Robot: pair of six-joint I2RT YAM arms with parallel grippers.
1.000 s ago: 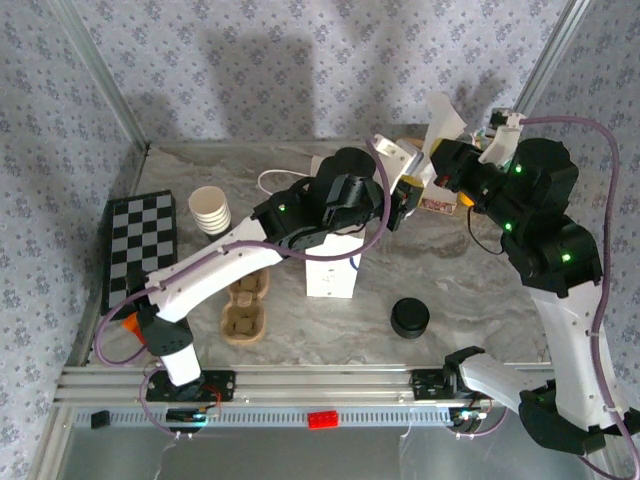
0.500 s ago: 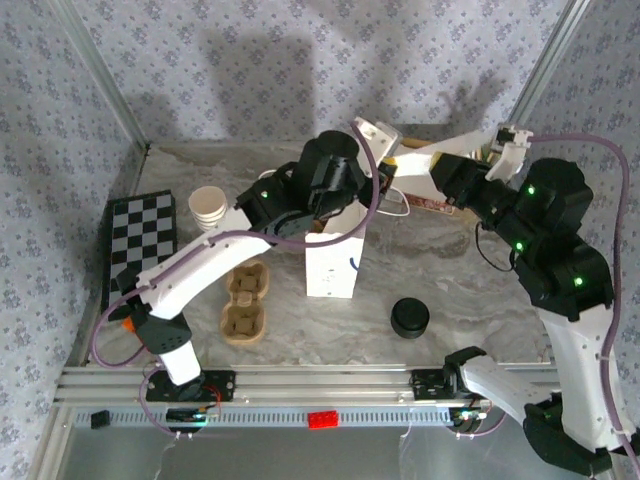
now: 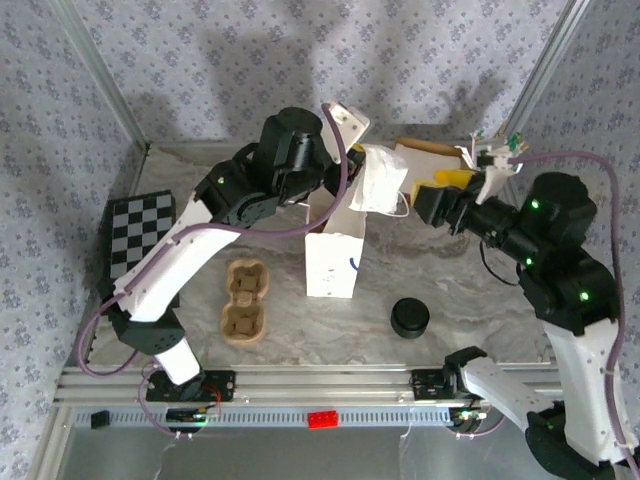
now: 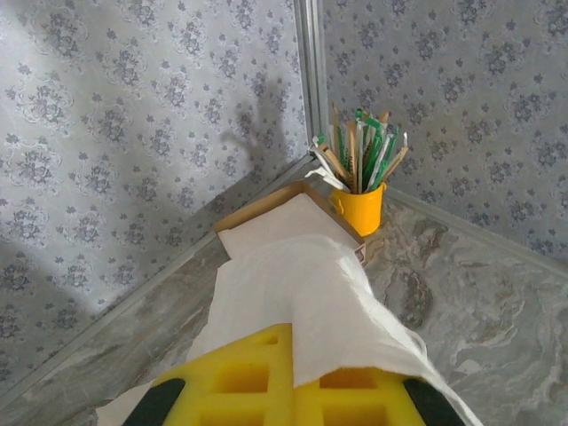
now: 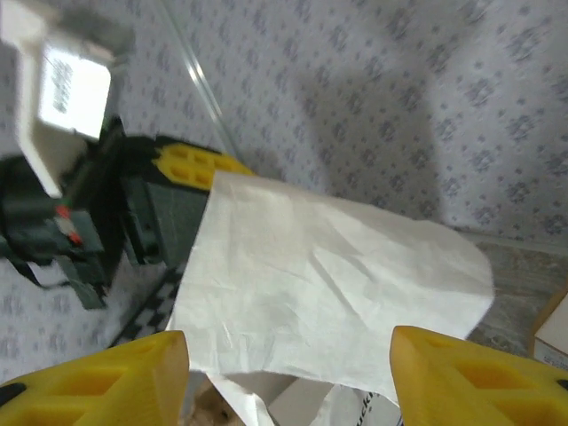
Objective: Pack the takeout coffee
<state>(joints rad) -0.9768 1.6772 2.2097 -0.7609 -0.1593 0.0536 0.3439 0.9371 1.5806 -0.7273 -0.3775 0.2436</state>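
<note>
Lying flat on the grey marble tabletop (image 3: 470, 290), the flat round black plastic lid (image 3: 409, 318) is seen near the upright white paper bag (image 3: 330, 262), to its right. A white paper napkin (image 4: 284, 284) is pinched in the closed left gripper (image 4: 266, 382). The right gripper (image 5: 288, 377) is spread wide, nothing gripped, with the napkin hanging just ahead.
</note>
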